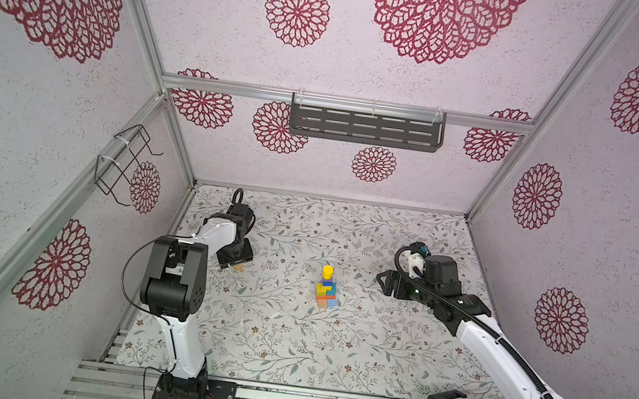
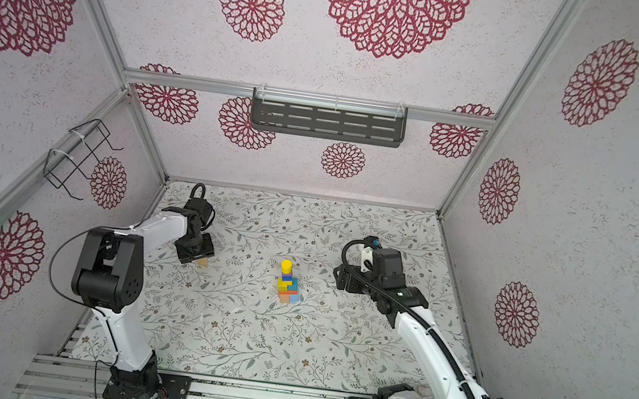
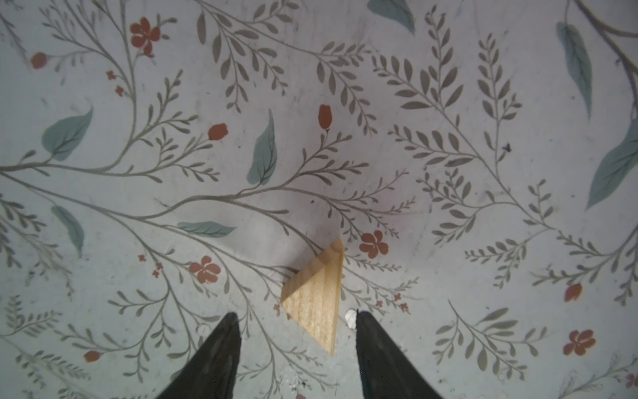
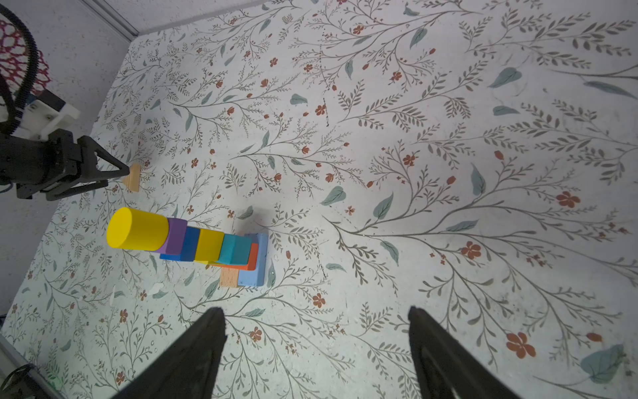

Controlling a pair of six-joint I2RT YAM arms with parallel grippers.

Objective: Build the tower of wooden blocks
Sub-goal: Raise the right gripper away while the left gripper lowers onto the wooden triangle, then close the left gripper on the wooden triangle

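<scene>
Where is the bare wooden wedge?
The wedge lies left on the table in both top views, at the tips of the left tool, left of the tower.

The triangular bare wooden block (image 3: 316, 297) shows raw pale grain, unpainted and matt, while the yellow painted cylinder (image 4: 138, 228) topping the wood block tower (image 4: 207, 245) wears smooth, even paint with a soft sheen. The floral-printed table covering (image 3: 448, 207) looks matt and scuffed. The silver frame rail (image 1: 240, 90) is brushed metal; the speckled pale walls (image 1: 417, 180) are rough-textured.
</scene>
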